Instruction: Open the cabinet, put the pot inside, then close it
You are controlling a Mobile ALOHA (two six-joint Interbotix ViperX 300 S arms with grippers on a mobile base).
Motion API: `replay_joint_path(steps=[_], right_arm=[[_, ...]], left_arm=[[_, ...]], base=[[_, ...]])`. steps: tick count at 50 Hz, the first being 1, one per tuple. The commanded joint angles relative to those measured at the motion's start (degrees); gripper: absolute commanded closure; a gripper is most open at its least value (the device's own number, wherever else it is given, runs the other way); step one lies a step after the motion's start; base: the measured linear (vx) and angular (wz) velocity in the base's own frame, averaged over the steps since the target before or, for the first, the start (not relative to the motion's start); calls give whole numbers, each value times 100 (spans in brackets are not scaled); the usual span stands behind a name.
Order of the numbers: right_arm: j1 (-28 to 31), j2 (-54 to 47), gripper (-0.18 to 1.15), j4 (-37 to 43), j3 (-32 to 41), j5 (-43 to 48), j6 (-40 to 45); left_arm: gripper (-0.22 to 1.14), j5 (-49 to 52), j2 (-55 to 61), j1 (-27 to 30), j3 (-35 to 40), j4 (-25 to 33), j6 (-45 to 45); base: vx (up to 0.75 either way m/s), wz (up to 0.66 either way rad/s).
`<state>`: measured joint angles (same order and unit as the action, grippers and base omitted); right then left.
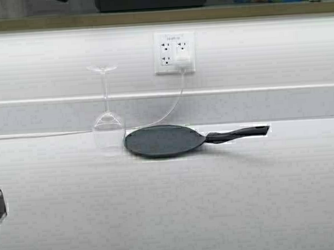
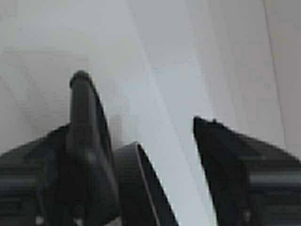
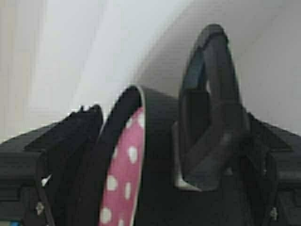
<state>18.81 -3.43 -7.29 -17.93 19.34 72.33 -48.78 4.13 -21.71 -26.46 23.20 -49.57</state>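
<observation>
My right tool [image 3: 155, 155] is open at the round black cooking pot [image 3: 141, 141]: in the right wrist view its rim runs between my two dark fingers [image 3: 211, 94], with the pink-red inside and its white polka dots showing on one side and the black outer wall on the other. My left tool [image 2: 141, 141] has its fingers spread apart, and a curved black edge, which I take to be the same pot's rim though the view is too soft to be sure, sits between them close to one finger [image 2: 84, 127]; I cannot tell whether that finger presses on it. Behind both tools there is only pale, smooth surface.

In the high view only the pot's lower part shows, at the middle of the top edge. A dark tip of my left tool shows at the top edge, left of the pot. On the white tabletop [image 1: 172, 215] a flat black long-handled frying pan [image 1: 163, 141] lies at the centre, its handle pointing to 3 o'clock. Just beside its 9 o'clock edge stands a clear wine glass [image 1: 108, 128], upside down with its foot uppermost. At 12 o'clock on the white wall is a white power outlet [image 1: 174, 52] with a white plug in it, and a thin white cable [image 1: 171, 107] drops from it behind the pan.
</observation>
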Motion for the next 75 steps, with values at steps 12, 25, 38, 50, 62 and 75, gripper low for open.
replay_joint_path(steps=[12,25,38,50,62,75], right_arm=[[79,431,1,167,-281,0,0],[79,325,1,431,-483,747,220],[53,352,1,668,-853,905,404],[53,650,1,677,-1213,932,387],[53,1002,1,659,-1644,993,378],[53,1345,1,650,-1916,1160,97]], left_arm=[[-2,-114,-519,-158,-316,-35,-26],[-2,-396,-483,-158,-545,105,-255],[-2,-756,-483,-158,-949,308,-765],[-2,-949,-747,-158,-1406,290,-782],[-2,-1055,-1160,-246,-1775,272,-773],[-2,-1160,-1345,-299,-1881,62,-756]], base=[[0,0],[0,0],[0,0],[0,0],[0,0],[-3,-1]])
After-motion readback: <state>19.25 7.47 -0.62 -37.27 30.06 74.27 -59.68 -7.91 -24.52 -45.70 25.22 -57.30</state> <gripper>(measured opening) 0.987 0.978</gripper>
